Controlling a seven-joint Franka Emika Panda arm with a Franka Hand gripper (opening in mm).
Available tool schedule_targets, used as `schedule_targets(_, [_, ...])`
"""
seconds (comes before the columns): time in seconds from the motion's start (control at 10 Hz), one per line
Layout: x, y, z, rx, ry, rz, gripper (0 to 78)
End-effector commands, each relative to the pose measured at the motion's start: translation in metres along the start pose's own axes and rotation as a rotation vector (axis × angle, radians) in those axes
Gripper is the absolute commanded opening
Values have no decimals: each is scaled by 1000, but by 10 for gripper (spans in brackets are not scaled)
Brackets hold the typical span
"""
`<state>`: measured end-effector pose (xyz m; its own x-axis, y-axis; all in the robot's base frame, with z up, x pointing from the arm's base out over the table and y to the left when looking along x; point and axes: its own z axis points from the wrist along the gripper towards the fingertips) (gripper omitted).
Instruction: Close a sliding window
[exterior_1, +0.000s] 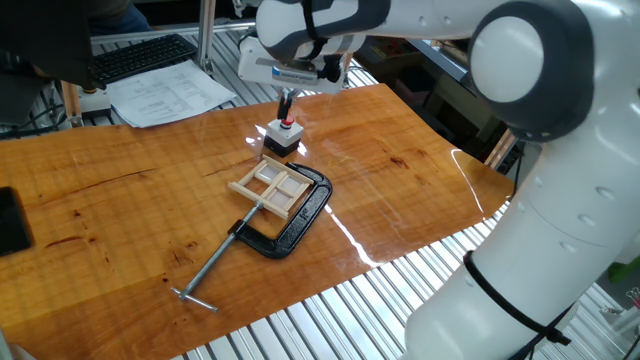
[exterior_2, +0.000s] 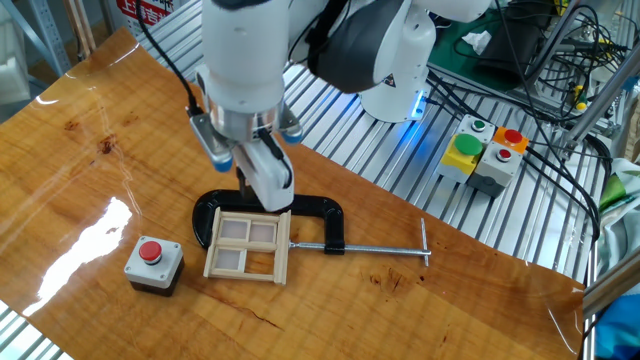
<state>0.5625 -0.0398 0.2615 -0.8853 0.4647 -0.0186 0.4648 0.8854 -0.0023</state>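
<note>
My claw (exterior_2: 243, 186) hangs just above the sliding window (exterior_2: 248, 245) on the counter (exterior_1: 120, 210) — its tips are together, so it's clenched.

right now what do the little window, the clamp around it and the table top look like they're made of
The sliding window looks like pale unfinished wood: matte, light, thin slats. The C-clamp looks like black painted or cast metal, with a bare steel screw rod that glints. The table top looks like varnished wood: orange-brown grain and knots under a glossy coat that throws bright reflections.
</note>
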Motion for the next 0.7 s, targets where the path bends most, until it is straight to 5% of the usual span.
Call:
schedule_targets(0.1, [-10,5,29,5,-3,-7,0])
schedule_targets(0.7, [-15,10,81,15,-25,-20,0])
